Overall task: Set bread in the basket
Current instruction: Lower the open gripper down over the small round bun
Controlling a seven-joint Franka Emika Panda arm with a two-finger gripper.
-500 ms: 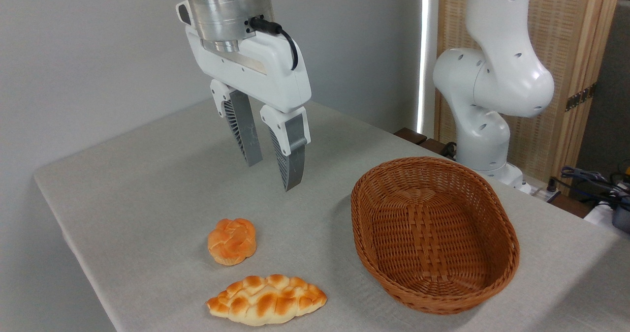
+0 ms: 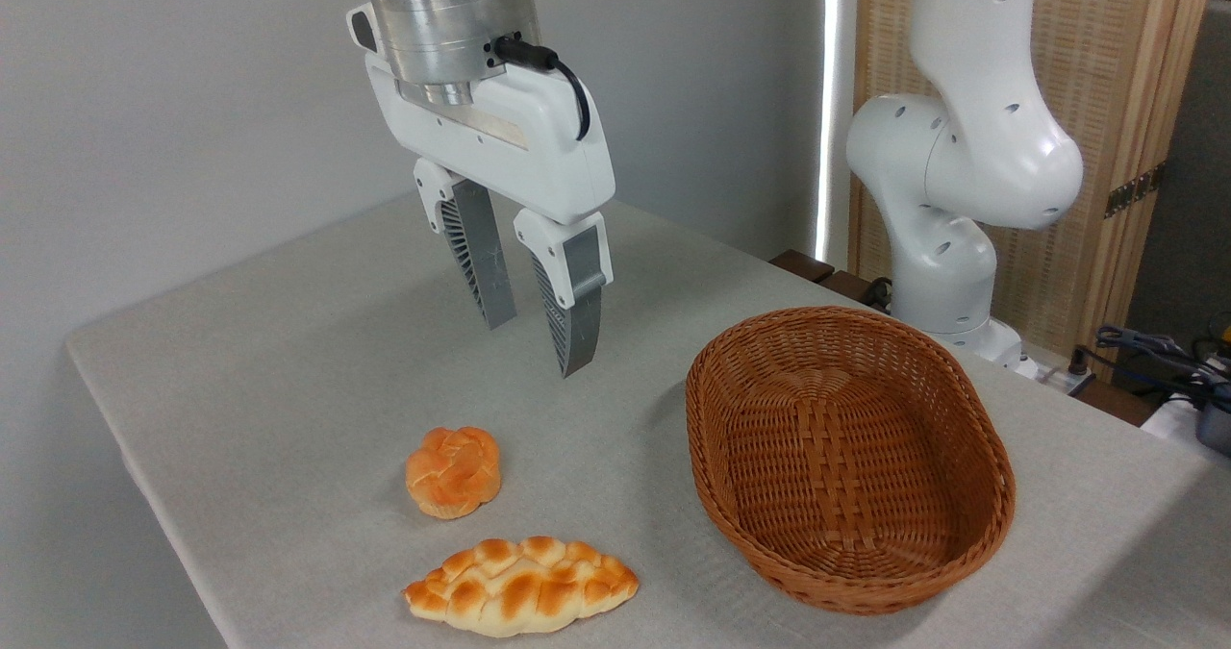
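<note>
The bread (image 2: 453,470), a small round knotted bun with a golden-orange crust, lies on the grey tablecloth at lower left of centre. My gripper (image 2: 536,349) hangs in the air above and behind it, a little to its right, open with nothing between its grey ribbed fingers (image 2: 574,317). The basket (image 2: 987,457), a large oval reddish-brown wicker one, stands empty on the right side of the table, well apart from the bun.
A longer braided loaf (image 2: 520,586) with pointed ends lies just in front of the bun near the table's front edge. The arm's white base column (image 2: 952,178) rises behind the basket. Cables (image 2: 1154,351) sit at far right off the table.
The gripper has shifted very slightly to the right and down. The bun, loaf and basket have not moved.
</note>
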